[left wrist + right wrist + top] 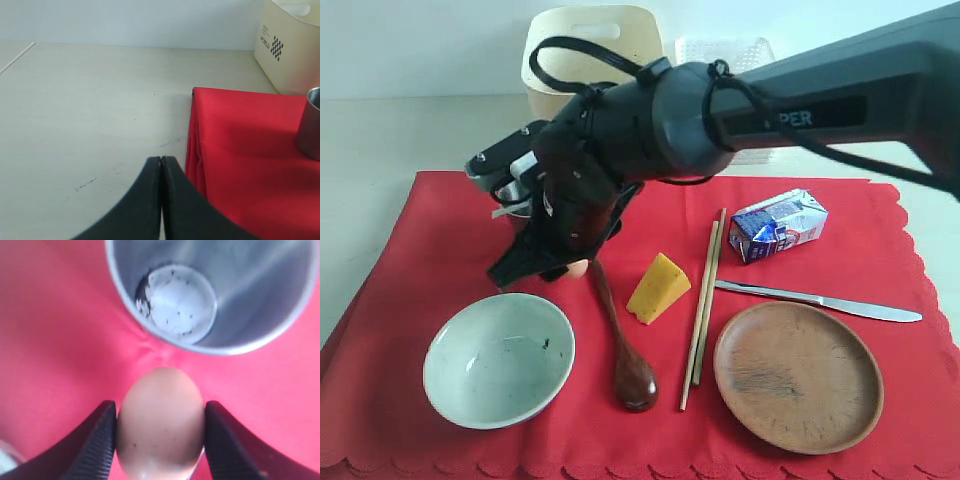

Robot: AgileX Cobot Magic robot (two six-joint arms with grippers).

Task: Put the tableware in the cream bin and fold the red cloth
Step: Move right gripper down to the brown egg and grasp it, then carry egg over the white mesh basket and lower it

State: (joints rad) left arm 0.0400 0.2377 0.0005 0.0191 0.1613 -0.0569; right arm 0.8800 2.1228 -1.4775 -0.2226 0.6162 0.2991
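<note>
Gripping egg [161, 422] — right claw [159, 409]; steel cup [210, 290] just beside.

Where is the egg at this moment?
In the right wrist view the egg is held between the fingers of the right gripper, beside the steel cup on the red cloth. In the exterior view it is left of the spoon.

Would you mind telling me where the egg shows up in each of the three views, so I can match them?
Exterior view: a sliver of the egg peeks out under the dark arm, beyond the bowl, beside the spoon handle.
Left wrist view: not in it.
Right wrist view: between the right gripper fingers, next to the steel cup.
Shared landmark: the red cloth, in all three views.
</note>
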